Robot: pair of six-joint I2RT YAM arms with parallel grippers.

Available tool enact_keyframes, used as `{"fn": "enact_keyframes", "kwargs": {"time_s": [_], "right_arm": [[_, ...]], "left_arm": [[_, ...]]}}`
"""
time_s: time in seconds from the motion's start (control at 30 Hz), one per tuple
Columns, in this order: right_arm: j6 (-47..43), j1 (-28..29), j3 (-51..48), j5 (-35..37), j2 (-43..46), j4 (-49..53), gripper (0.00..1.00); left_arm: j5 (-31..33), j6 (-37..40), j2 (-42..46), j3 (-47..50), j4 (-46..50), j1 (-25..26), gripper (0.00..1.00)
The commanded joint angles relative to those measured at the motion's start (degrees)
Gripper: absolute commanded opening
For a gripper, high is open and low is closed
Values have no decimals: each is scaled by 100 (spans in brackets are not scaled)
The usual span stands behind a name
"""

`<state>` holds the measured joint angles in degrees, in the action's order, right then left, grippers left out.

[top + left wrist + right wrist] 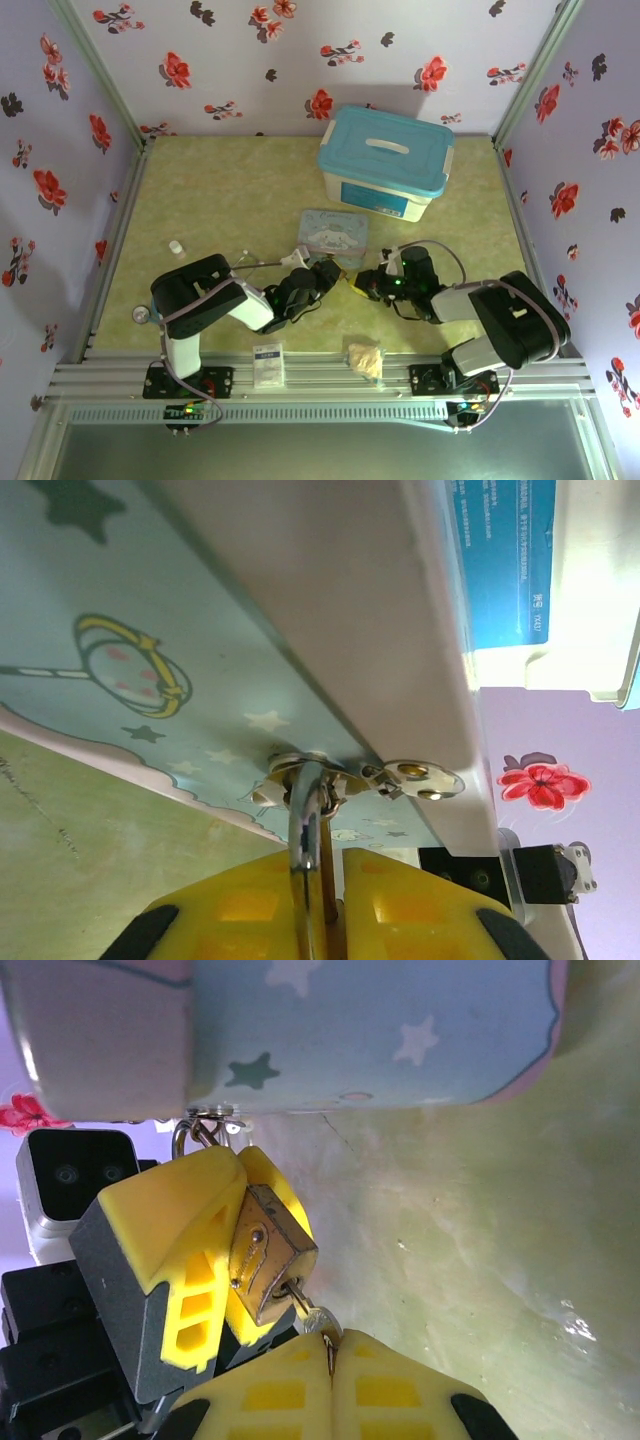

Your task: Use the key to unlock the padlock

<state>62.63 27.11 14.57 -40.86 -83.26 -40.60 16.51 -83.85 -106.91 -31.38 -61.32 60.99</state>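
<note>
The left claw (pixel 322 905) is clamped on the brass padlock (pixel 268 1255), near the middle of the surface (pixel 480 1240) at the cartoon tin (pixel 370 1030)'s near edge. The key (pixel 318 1320) sits in the keyhole, pinched by the closed right claw (pixel 332 1372). The turning step is in hand, and it likely calls for a steady twist.

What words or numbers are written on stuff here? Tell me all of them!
Nothing reads clearly.
Blue label on the white storage box: small print, too blurred to read.
White packet at the near edge: label too small.
Padlock: stamped mark, unreadable.
Blue tin: pictures, no legible words.
</note>
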Motion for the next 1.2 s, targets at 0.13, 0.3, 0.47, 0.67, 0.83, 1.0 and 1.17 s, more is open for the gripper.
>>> {"fn": "enact_keyframes", "kwargs": {"time_s": [0.13, 0.3, 0.47, 0.67, 0.83, 1.0, 1.17], "right_arm": [[18, 124, 139, 337, 27, -1221, 0], [-379, -121, 527, 190, 44, -227, 0], [-415, 310, 811, 500, 5, -86, 0], [-1172, 655, 734, 1598, 654, 1108, 0], [-379, 529, 677, 793, 398, 97, 0], [454, 503, 810, 294, -278, -792, 0], [107, 514, 877, 354, -433, -430, 0]], "left_arm": [[-338, -13, 72, 35, -337, 149, 0], [-429, -48, 109, 44, -342, 172, 0], [-469, -35, 49, -28, -312, 219, 0], [-474, -109, -46, 10, -328, 219, 0], [-481, -141, -179, -2, -516, 216, 0], [-506, 38, -92, -28, -423, 213, 9], [-496, 37, -170, -18, -351, 219, 0]]}}
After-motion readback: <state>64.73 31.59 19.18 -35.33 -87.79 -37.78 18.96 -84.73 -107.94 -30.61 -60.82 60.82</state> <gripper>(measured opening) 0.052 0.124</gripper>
